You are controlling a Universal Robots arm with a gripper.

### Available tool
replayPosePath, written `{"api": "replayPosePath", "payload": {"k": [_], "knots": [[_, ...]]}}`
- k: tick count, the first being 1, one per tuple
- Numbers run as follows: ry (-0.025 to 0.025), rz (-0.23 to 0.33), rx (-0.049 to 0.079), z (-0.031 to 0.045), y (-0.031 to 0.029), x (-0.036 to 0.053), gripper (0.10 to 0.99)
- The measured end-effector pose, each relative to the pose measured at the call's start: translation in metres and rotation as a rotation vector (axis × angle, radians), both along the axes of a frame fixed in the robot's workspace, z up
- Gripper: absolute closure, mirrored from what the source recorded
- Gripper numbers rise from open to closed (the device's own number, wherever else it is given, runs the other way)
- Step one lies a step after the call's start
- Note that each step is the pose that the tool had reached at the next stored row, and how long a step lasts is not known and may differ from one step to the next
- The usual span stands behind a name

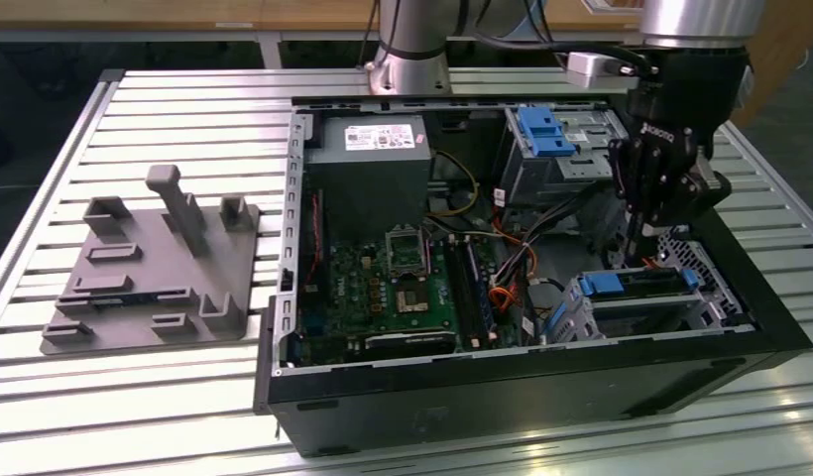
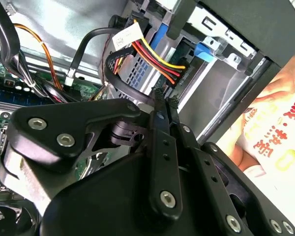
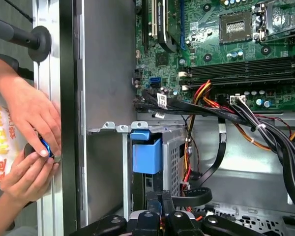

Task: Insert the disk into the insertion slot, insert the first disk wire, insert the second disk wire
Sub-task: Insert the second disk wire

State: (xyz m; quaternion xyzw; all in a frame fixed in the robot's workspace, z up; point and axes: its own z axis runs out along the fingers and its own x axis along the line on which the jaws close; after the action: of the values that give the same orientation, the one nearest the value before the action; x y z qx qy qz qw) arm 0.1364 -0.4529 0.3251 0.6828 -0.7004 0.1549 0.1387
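1. The gripper (image 2: 164,100) has its jaws drawn narrow, almost together, pinching the end of a black wire (image 3: 192,197) that loops away from the tips in both wrist views
2. The tips are low inside the computer case (image 1: 513,392), just beside the disk (image 1: 640,284), which sits inside the insertion slot (image 1: 658,309) with its blue carrier showing
3. A bundle of yellow, red and black wires (image 2: 157,56) runs to the slot near the tips; whether it is plugged in cannot be told
4. The motherboard (image 3: 226,49) lies beside the slot
5. Outside the case wall, a person's 2 hands (image 3: 32,118) pinch a small blue item
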Motion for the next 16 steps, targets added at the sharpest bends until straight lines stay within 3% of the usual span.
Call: {"api": "replayPosePath", "payload": {"k": [2, 6, 9, 12, 16], "knots": [[0.0000, 0.000, 0.018, 0.0002, -0.0023, 0.0000, 0.941], [0.0000, 0.000, 0.070, 0.0016, -0.0058, 0.0002, 0.941], [0.0000, 0.000, 0.096, 0.0047, -0.0089, 0.0012, 0.941], [-0.0001, 0.000, 0.114, 0.0078, -0.0122, 0.0027, 0.941], [0.0000, 0.000, 0.121, 0.0093, -0.0189, 0.0040, 0.941]]}}
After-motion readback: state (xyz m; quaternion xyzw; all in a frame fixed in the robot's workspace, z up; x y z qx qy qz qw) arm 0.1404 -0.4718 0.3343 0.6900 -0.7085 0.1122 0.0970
